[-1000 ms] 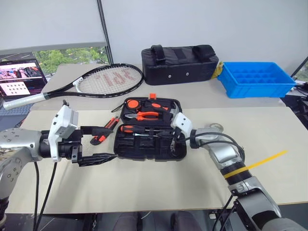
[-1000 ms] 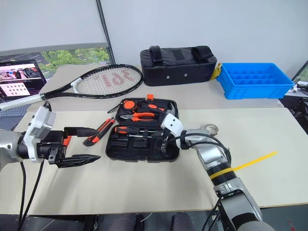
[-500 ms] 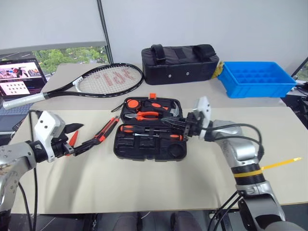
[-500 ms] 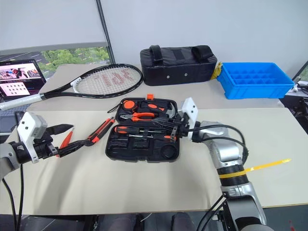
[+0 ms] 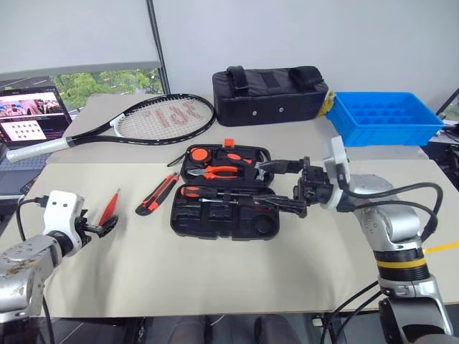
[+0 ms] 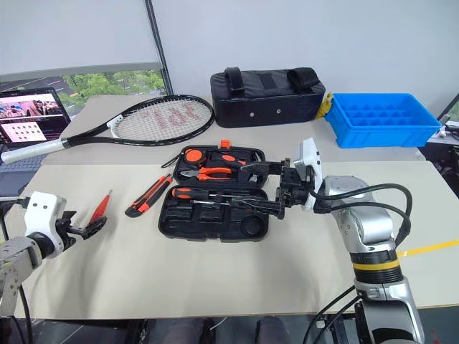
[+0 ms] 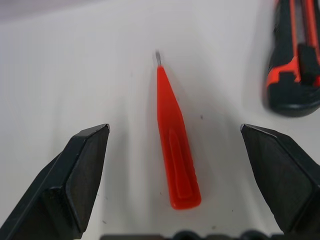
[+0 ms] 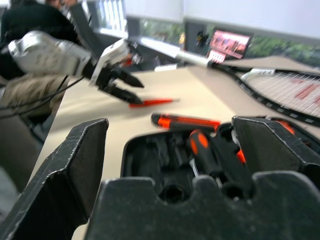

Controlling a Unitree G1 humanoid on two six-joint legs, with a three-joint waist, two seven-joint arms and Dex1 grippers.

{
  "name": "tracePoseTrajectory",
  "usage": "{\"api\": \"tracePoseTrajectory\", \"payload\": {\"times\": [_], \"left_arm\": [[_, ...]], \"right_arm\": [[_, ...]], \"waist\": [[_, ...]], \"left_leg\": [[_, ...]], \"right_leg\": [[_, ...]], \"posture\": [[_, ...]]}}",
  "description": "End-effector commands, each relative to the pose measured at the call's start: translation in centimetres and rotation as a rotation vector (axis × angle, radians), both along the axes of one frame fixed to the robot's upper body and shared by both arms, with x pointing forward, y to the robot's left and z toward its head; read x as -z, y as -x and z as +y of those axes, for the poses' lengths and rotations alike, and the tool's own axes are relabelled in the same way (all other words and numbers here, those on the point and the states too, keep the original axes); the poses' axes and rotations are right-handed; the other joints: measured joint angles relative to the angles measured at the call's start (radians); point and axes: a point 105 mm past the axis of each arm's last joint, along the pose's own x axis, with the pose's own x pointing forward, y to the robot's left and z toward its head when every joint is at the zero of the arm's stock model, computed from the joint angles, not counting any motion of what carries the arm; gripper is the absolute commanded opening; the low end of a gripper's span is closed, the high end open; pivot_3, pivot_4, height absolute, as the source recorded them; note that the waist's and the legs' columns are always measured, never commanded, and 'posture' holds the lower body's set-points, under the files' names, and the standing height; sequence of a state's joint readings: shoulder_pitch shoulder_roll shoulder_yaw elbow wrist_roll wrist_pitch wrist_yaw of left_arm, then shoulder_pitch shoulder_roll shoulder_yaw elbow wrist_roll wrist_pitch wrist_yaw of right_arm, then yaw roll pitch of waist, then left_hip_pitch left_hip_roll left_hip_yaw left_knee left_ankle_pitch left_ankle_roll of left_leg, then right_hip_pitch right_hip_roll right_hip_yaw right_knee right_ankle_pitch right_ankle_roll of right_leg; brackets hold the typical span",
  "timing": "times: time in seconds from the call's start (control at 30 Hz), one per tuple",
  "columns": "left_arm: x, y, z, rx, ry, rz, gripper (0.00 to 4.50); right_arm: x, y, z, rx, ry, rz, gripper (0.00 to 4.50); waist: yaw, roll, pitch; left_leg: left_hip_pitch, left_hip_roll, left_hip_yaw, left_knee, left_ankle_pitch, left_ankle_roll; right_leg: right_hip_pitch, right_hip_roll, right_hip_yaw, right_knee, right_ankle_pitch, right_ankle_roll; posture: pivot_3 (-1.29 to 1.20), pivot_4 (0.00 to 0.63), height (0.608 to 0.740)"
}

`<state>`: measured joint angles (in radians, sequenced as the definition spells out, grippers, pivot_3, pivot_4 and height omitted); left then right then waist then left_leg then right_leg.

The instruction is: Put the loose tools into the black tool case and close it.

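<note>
The black tool case (image 5: 188,222) lies open at mid-table, with orange pliers and an orange-and-black screwdriver (image 5: 204,192) in its recesses. Left of it on the table lie an orange-black utility knife (image 5: 158,195) and, further left, a slim orange screwdriver (image 5: 109,208). My left gripper (image 5: 107,226) is open, low at the near end of the slim screwdriver (image 7: 174,150), which lies between its spread fingers untouched. My right gripper (image 5: 254,185) is open, held level above the case's right half and pointing left, with nothing in it.
A tennis racket (image 5: 143,118) and a black fabric bag (image 5: 271,95) lie on the far table, with a blue bin (image 5: 380,118) at the back right. A laptop (image 5: 29,115) stands at the far left. A yellow strip (image 5: 441,247) sticks out from the band on my right arm.
My right gripper has opened and risen off the case's near right corner. My left arm has swung left and down to the slim orange screwdriver.
</note>
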<state>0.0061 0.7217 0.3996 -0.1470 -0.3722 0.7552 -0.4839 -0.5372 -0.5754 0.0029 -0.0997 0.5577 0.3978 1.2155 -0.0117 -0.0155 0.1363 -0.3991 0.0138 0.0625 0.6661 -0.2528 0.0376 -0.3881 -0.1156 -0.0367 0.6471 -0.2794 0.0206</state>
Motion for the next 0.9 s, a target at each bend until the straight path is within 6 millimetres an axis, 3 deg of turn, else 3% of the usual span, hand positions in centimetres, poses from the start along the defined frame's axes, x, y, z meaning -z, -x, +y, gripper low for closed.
{"api": "tracePoseTrajectory", "payload": {"times": [0.03,0.1,0.2,0.33,0.47,0.53,0.67,0.8,0.9], "left_arm": [[0.7,-0.3,0.0,-0.028,0.01,0.032,4.5],[1.2,-0.5,0.2,-0.051,0.03,0.049,4.5],[1.5,-0.7,0.3,-0.062,0.046,0.056,3.79],[1.4,-1.1,0.3,-0.068,0.083,0.04,2.38],[-0.8,-2.2,0.0,-0.037,0.094,-0.073,1.06],[-4.1,-3.6,-1.5,0.075,0.082,-0.217,0.48],[-10.4,-5.2,-5.9,0.361,0.071,-0.456,0.46],[-13.0,-5.4,-10.8,0.692,0.045,-0.509,0.46],[-13.0,-4.7,-14.0,0.938,0.012,-0.46,0.46]], "right_arm": [[-0.7,0.3,0.0,-0.012,0.033,-0.08,4.41],[-0.8,0.3,0.1,-0.011,0.03,-0.081,4.41],[-0.9,0.3,0.2,-0.003,0.026,-0.086,4.5],[-1.0,0.4,0.3,-0.001,0.023,-0.088,4.5],[-1.1,0.3,0.2,0.01,0.021,-0.088,4.5],[-1.1,0.3,0.0,0.024,0.015,-0.086,4.5],[-1.4,0.2,-0.6,0.071,-0.01,-0.106,4.5],[-1.4,0.4,-1.7,0.142,-0.02,-0.143,4.5],[-1.1,0.8,-2.6,0.189,-0.021,-0.152,4.5]], "waist": [[0.0,0.0,0.0],[0.0,0.0,0.0],[0.001,0.0,0.0],[0.001,0.0,0.0],[0.002,0.0,0.0],[0.006,-0.001,0.0],[0.021,-0.004,0.001],[0.023,-0.004,0.001],[0.023,-0.004,0.001]], "left_leg": [[0.0,0.0,0.0,0.0,0.0,0.0],[0.0,0.0,0.0,0.0,0.0,0.0],[0.001,0.0,0.0,-0.001,0.0,-0.001],[0.001,0.0,0.0,-0.001,0.001,-0.001],[0.001,0.0,0.0,-0.001,0.001,-0.001],[0.001,0.0,-0.001,-0.001,0.001,-0.001],[-0.002,0.0,-0.002,-0.001,0.002,-0.003],[-0.002,-0.001,-0.001,-0.002,0.001,-0.002],[-0.003,-0.001,0.001,-0.003,0.001,-0.001]], "right_leg": [[0.0,0.0,0.0,0.0,0.0,0.0],[0.0,-0.001,0.0,0.0,0.0,0.0],[0.0,-0.002,0.0,0.0,0.0,-0.001],[0.0,-0.004,0.0,0.0,0.001,-0.002],[0.0,-0.006,0.0,0.0,0.001,-0.002],[0.0,-0.006,0.0,0.0,0.001,-0.002],[-0.001,-0.006,-0.003,-0.002,0.002,-0.003],[0.0,-0.007,-0.003,-0.004,0.002,-0.002],[0.0,0.001,-0.007,-0.005,0.002,-0.002]], "posture": [[0.0,0.15,0.729],[0.0,0.15,0.729],[0.0,0.15,0.729],[0.0,0.15,0.729],[0.0,0.15,0.729],[0.0,0.15,0.729],[0.0,0.15,0.729],[0.0,0.15,0.729],[0.0,0.15,0.729]]}}
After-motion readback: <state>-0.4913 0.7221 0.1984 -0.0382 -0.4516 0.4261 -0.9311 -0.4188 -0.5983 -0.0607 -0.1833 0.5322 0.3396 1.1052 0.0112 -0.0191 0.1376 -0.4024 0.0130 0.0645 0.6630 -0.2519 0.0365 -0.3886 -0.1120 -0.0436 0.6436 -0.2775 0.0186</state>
